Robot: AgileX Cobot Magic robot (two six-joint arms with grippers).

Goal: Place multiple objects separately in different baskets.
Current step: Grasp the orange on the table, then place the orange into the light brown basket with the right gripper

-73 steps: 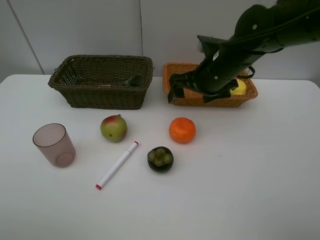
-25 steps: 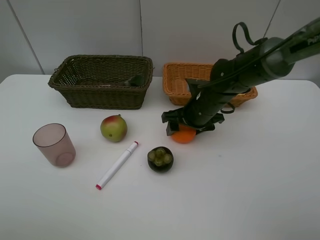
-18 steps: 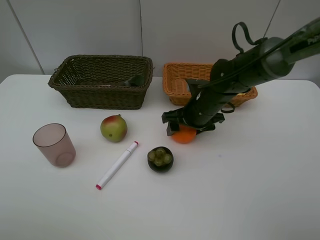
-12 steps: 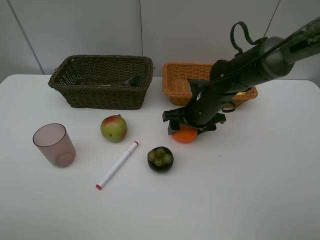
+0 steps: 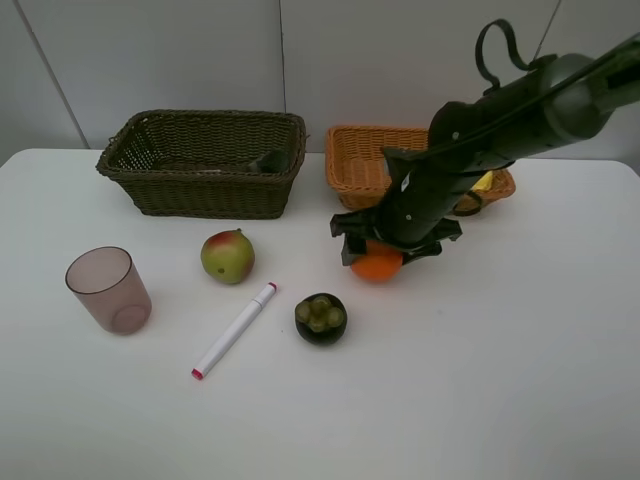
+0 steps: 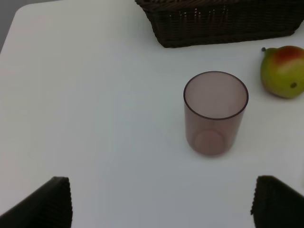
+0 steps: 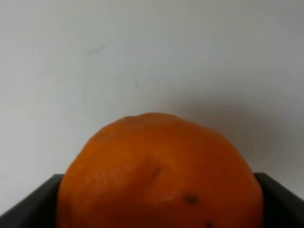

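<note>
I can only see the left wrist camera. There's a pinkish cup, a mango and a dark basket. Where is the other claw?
Observer: The right claw is in front of the orange-tan basket, shut on the orange.
Child: Is anything in that basket?
Observer: Yes, a yellow lemon lies at its right end.
Child: What else is on the table that I can't see?
Observer: A white marker lies on the table, and a dark round fruit with a green top sits just to its right.
</note>
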